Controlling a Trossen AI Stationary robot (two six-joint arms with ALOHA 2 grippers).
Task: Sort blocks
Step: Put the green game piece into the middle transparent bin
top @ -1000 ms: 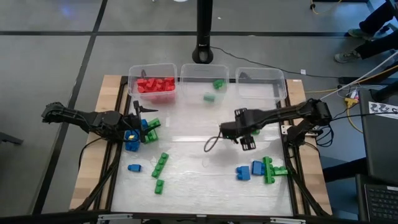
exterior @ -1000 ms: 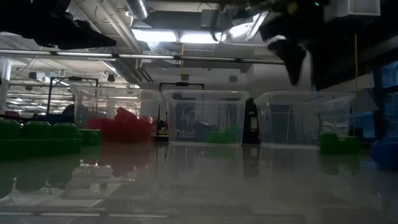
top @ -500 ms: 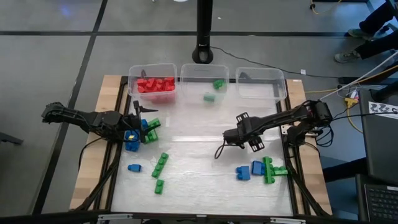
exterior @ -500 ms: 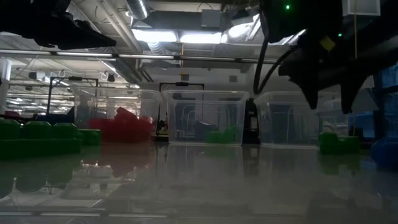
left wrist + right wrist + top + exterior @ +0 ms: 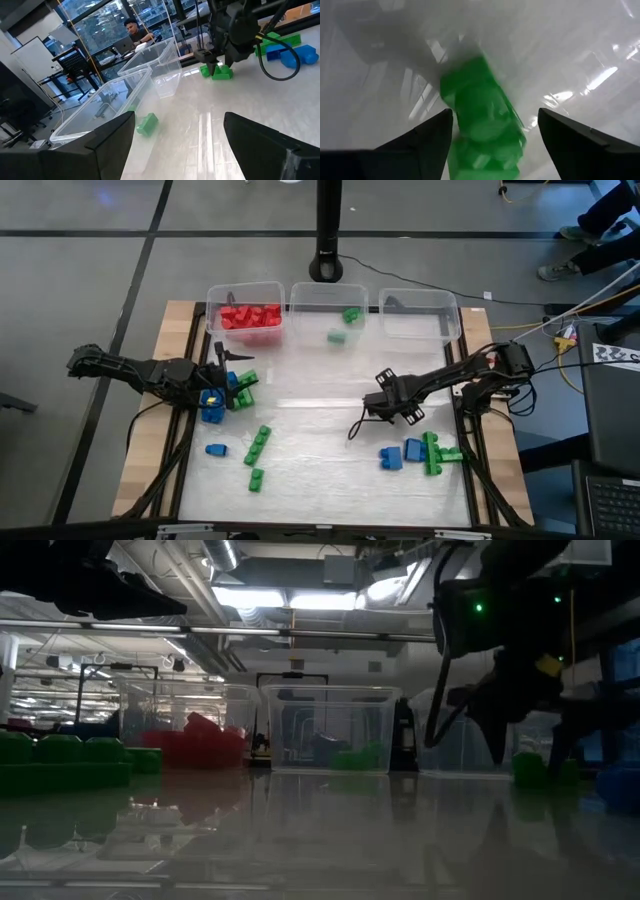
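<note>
Green and blue studded plastic blocks (image 5: 258, 445) lay scattered on the glossy tabletop (image 5: 320, 470). The right gripper (image 5: 410, 412) hung over a separate green block, jaws parted and empty; the left gripper (image 5: 222, 365) waited by the left pile, jaws apart.

Wooden-edged table (image 5: 175, 330) is covered by a glossy white sheet (image 5: 320, 440). Three clear bins (image 5: 330, 302) are set in a row along the far edge. Loose blocks are scattered on the sheet: a blue-green cluster (image 5: 222, 397) at left, green strip (image 5: 259, 445), small blue brick (image 5: 216, 450), small green brick (image 5: 257, 478), blue-green group (image 5: 420, 452) at right.
</note>
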